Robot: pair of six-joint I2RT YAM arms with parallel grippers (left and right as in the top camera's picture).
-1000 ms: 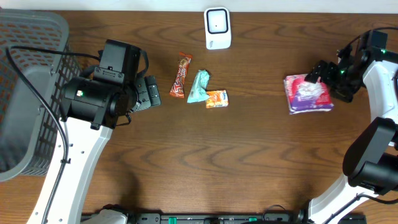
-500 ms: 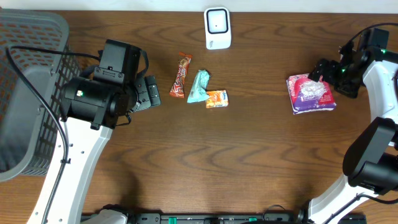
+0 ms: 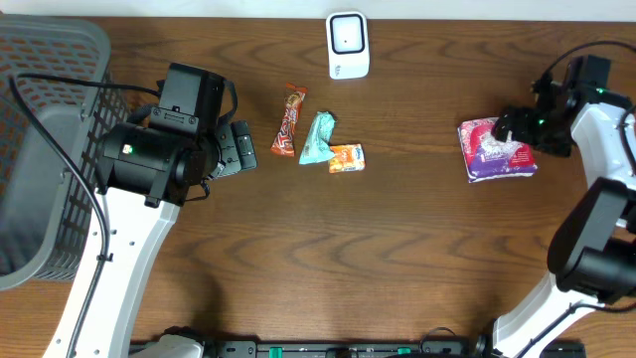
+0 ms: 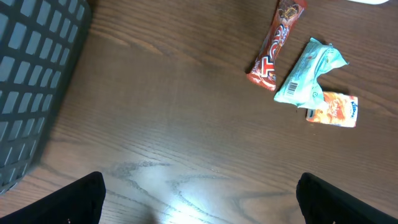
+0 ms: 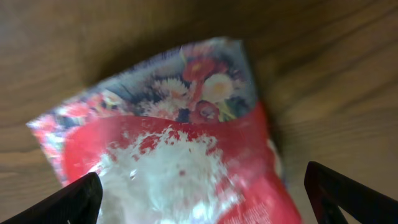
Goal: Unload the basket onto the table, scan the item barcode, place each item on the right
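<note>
A floral, red-and-purple soft pack (image 3: 495, 151) lies flat on the table at the right. My right gripper (image 3: 514, 123) hovers at its far right corner, open. In the right wrist view the pack (image 5: 168, 143) fills the space below the open right gripper (image 5: 202, 196), whose dark fingertips (image 5: 74, 202) stand wide to either side. The white barcode scanner (image 3: 348, 45) stands at the back centre. My left gripper (image 3: 238, 149) is open over bare wood, left of three small snacks. In the left wrist view nothing sits in the open left gripper (image 4: 199, 199).
A red candy bar (image 3: 290, 121), a teal packet (image 3: 317, 137) and an orange packet (image 3: 347, 158) lie together left of centre; the left wrist view shows the candy bar (image 4: 277, 43) and teal packet (image 4: 308, 71). A grey mesh basket (image 3: 40, 119) occupies the far left.
The floral pack has shifted slightly to the right, and the right wrist has swung a little above it. The left arm has not moved.
</note>
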